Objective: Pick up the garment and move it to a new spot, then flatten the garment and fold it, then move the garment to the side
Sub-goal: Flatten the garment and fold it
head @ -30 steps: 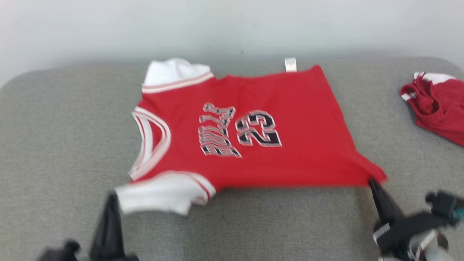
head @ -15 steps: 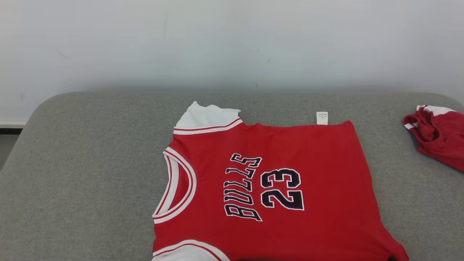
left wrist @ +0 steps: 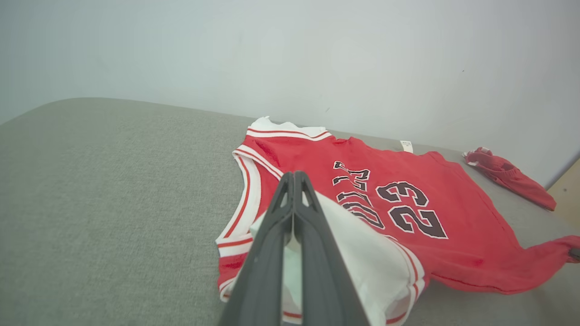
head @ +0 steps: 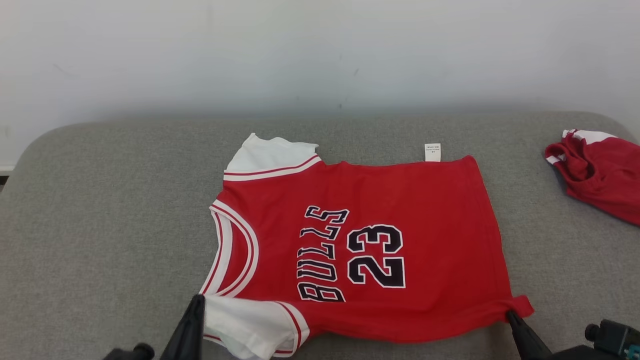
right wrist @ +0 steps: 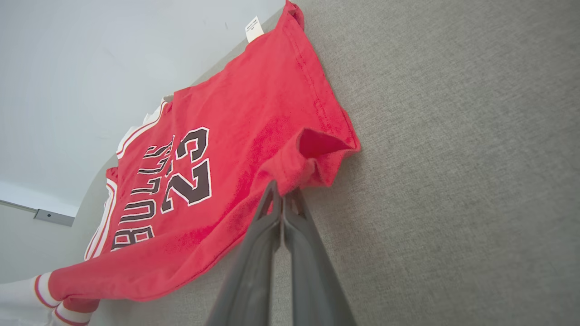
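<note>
The red white-sleeved fabric jersey [head: 380, 235] is pinched at 7 o'clock by the closed left gripper [head: 198, 299] and at 5 o'clock by the closed right gripper [head: 511, 315], presumably for tensioning flat.

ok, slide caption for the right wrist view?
Right gripper shut on the hem corner of a red jersey spread on a grey cushion.

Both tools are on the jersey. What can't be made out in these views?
Tag print: too small in every view.
Second garment: cut by head view's right edge, crumpled; type unclear.
Left tool: in left wrist view its fingers cover how much cloth is pinched.
Right tool: head view's bottom edge cuts off its body.
Jersey back layer: hidden under the front.
</note>
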Controlling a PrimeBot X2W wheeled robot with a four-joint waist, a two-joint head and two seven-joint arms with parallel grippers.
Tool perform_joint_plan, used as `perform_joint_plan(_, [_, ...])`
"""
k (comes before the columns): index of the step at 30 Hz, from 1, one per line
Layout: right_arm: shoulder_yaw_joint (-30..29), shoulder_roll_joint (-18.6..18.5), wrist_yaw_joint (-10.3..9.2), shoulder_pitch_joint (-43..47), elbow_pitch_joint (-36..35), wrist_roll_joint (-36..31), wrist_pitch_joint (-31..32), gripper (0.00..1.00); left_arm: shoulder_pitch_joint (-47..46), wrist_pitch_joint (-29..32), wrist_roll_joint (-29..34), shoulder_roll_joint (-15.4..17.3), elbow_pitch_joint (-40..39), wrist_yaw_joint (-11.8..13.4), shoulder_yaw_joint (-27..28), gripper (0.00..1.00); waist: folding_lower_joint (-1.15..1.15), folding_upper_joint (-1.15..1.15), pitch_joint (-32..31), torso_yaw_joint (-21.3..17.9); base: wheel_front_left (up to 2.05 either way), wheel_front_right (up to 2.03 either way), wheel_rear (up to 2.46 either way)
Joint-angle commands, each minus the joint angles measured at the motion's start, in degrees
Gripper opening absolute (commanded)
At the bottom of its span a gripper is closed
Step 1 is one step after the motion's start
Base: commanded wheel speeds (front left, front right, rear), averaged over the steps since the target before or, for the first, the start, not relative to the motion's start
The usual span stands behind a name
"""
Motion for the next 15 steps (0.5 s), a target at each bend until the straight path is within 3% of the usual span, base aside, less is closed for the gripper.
perform_joint_plan(1, [-0.1,0.1,-0.16,-1.8,0.6,-0.2,0.5,0.00,-2.6,0.4,0.2,0.5,1.0,-0.8,0.2,0.00,0.00,0.00,0.7,-0.5,0.00,0.00,0.00])
perform_joint_plan(15, [0.5,-1.4,-0.16,-21.7,13.4,-1.7,4.7,0.00,-26.4,3.0,0.6,1.3,20.9,-8.9,-1.1,0.00,0.00,0.00,5.5,-1.7,0.00,0.00,0.00])
